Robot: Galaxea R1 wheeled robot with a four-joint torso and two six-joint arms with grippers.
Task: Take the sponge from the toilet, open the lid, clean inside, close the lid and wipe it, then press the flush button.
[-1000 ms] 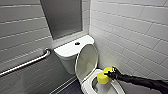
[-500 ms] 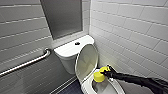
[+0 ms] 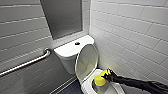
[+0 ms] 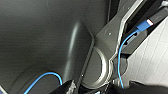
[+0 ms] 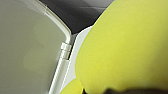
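Grey tile covers the left wall (image 3: 22, 30), and a metal grab bar (image 3: 25, 63) runs along it at a slant, rising toward the corner. Next along, a flat grey panel (image 3: 62, 17) is set into the back wall above the toilet (image 3: 66, 62). The toilet stands in the corner with its tank against that wall, and the flush button (image 3: 77, 43) is a small dark dot in the middle of the white tank top. A strip of dark floor (image 3: 72, 88) shows beside the base.

The lid (image 3: 87, 61) stands raised, leaning back toward the tank with its pale underside facing out over the bowl (image 3: 86, 87). Just past it, the sponge (image 3: 100, 80) sits down inside the ring of the bowl, bright yellow against the white. The right gripper (image 3: 108, 75) is clamped on the sponge's upper end. Its black arm (image 3: 140, 85) reaches in from the right, low along the white-tiled right wall (image 3: 135, 30).

From the right wrist, the sponge (image 5: 125, 50) looms large and close, with the lid (image 5: 27, 45) and its edge hinge (image 5: 65, 50) just beside it.

From the left wrist I see the robot's own dark body and a blue cable (image 4: 120, 57), with pale tile (image 4: 152, 60) beyond. I cannot tell whether the left gripper (image 4: 91, 89) is apart or together.
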